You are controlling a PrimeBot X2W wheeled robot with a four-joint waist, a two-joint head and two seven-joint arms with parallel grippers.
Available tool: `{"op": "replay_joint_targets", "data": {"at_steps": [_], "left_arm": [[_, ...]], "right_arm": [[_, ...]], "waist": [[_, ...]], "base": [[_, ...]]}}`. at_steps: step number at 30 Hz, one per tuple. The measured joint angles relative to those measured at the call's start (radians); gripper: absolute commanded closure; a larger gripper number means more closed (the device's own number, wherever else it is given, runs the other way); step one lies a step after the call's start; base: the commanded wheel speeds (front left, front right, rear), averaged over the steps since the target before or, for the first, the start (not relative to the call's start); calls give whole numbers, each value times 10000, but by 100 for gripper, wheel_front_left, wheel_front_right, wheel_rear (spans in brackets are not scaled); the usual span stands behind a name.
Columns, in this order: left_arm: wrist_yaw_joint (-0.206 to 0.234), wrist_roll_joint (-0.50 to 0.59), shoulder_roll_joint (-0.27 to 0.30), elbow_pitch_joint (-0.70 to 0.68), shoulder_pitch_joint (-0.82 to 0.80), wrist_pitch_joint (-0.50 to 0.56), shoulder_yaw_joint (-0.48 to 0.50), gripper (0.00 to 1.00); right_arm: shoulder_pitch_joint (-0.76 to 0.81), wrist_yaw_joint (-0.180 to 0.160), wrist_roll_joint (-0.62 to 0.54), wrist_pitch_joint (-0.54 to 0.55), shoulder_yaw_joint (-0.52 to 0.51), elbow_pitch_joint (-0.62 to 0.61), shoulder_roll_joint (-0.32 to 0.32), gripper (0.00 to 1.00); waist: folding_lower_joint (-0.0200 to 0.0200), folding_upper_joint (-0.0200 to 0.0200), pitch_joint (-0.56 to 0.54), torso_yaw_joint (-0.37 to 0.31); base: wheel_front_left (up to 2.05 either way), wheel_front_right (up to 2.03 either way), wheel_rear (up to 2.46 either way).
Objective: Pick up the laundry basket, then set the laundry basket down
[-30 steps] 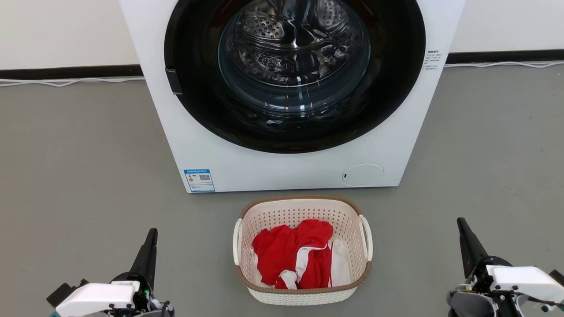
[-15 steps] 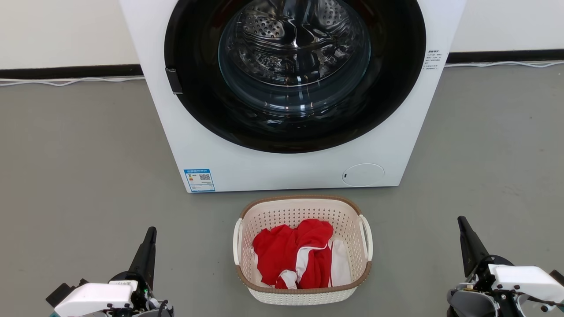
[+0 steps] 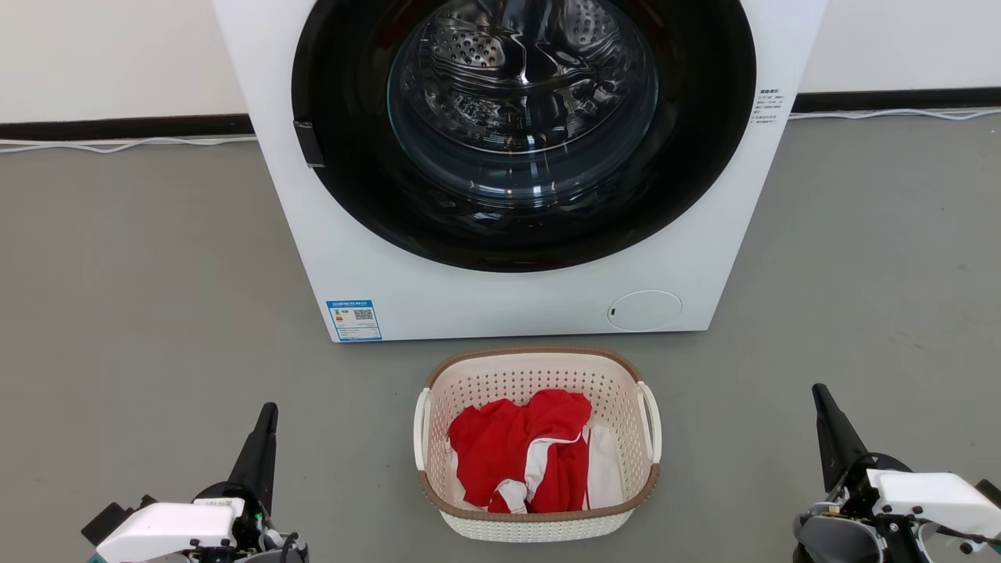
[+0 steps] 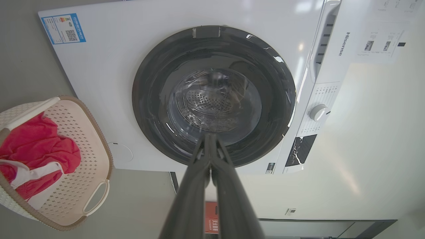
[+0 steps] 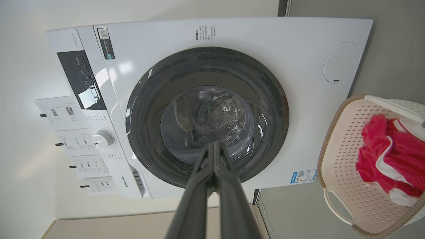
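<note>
Right, white washer [image 3: 516, 297] dead ahead on grey floor [image 3: 141, 313]. Laundry basket [image 3: 538, 378] on floor just before it, red-and-white clothes [image 3: 516, 453] inside. My left gripper [image 3: 270, 410] and right gripper [image 3: 819, 389] flank basket, well apart from it, jaws pressed together, holding nothing.

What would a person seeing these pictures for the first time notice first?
The large white washing machine with its round dark door stands at the top middle of the head view. On the grey floor right before it sits the laundry basket, holding red and white clothes.
</note>
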Motion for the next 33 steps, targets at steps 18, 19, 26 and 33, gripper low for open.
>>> {"op": "replay_joint_targets", "data": {"at_steps": [18,19,26,33], "left_arm": [[-2,-2,0,-2,0,2,0,100],[-2,-2,0,-4,0,0,0,100],[-2,-2,0,-4,0,0,0,100],[-2,-2,0,-6,0,0,0,100]], "right_arm": [[0,0,0,0,0,0,0,100],[0,0,0,0,0,0,0,100],[0,0,0,0,0,-2,0,100],[0,0,0,0,0,-2,0,100]], "waist": [[0,0,0,0],[0,0,0,0],[0,0,0,0],[0,0,0,0]], "base": [[0,0,0],[0,0,0],[0,0,0],[0,0,0]]}}
